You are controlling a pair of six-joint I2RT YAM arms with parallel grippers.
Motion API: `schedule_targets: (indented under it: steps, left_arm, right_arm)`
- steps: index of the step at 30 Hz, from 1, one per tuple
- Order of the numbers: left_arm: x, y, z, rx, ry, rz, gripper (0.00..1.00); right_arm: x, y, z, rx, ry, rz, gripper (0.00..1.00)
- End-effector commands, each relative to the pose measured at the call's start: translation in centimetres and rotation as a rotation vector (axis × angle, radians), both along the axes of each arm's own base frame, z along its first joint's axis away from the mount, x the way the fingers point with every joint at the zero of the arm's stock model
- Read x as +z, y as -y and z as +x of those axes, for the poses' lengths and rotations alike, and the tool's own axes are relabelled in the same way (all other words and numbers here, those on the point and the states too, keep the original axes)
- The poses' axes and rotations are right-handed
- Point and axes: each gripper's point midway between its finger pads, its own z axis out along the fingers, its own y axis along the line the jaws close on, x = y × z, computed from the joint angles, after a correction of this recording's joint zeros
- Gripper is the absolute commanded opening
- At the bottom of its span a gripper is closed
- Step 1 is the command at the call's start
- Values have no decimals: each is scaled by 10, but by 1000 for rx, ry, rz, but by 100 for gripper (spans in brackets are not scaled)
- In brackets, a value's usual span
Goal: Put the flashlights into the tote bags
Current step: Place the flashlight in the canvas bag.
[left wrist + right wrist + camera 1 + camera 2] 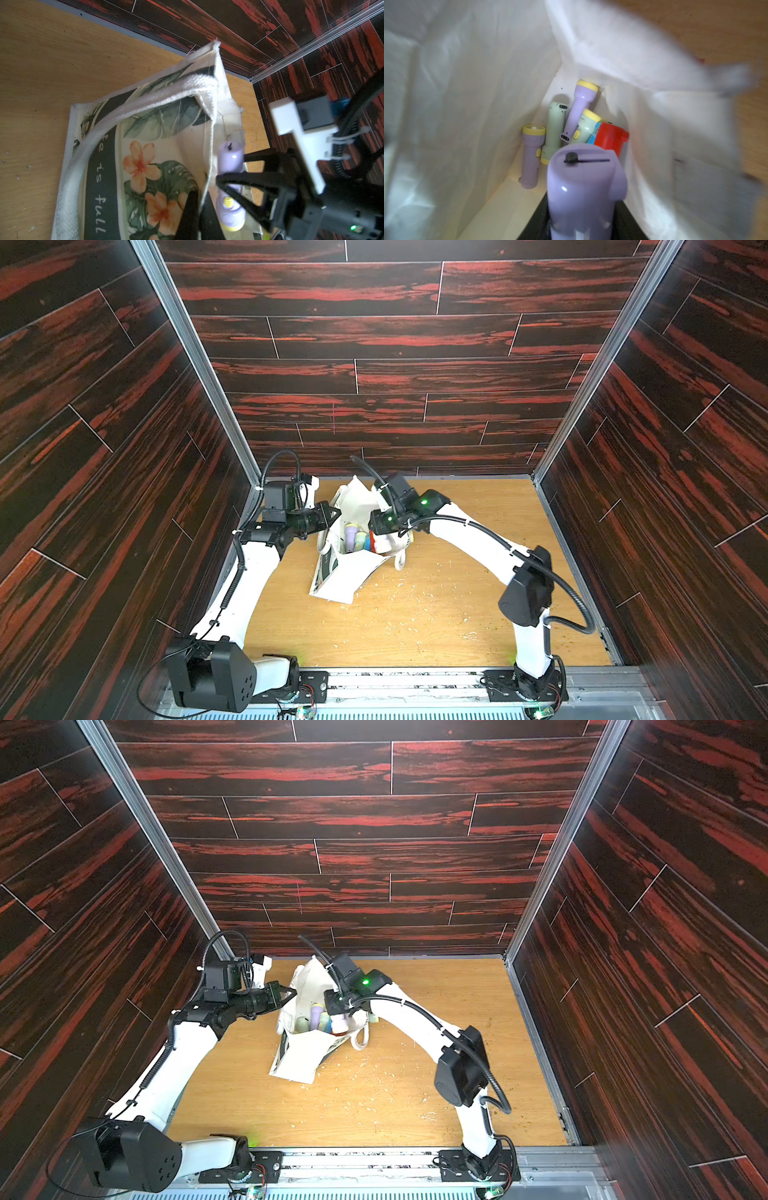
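The cream tote bag (345, 580) (297, 1060) (145, 145) lies near the back of the table with its mouth held up and open. My left gripper (332, 510) (286, 992) (199, 218) is shut on the bag's rim. My right gripper (386, 535) (338, 1017) (231, 168) (583, 218) is in the mouth, shut on a lilac flashlight (583, 187) (230, 162). Several flashlights lie deep in the bag: lilac (531, 155), mint (554, 128), a second lilac (581, 110), red (610, 137) and a blue one (592, 136) mostly hidden.
Pale crumbs (415, 593) are scattered over the wooden table (457, 635) in front of the bag. A cream strap handle (401, 560) hangs off the bag's right side. Dark wood-patterned walls close in the back and both sides.
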Motion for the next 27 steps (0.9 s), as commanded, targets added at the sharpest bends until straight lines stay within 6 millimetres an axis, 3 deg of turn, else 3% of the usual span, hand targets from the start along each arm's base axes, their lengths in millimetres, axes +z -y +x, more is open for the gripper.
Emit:
schedule_targets:
  steps: [1,14,22,27]
  left_arm:
    - [14,3,3,-19,49,-28,0]
    - [15,3,2,-29,60,-26,0]
    - [25,0,-4,-31,119,-1,0]
    - [26,-2,-4,-23,127,4,0]
  right_arm:
    - [-17,-8,-7,53,-11,-65,0]
    - [-71,-10,-12,28,-153,-192,0]
    - [-72,-1,-1,-125,-227,-146,0]
    - [-82,5,1,-192,-271,-161,1]
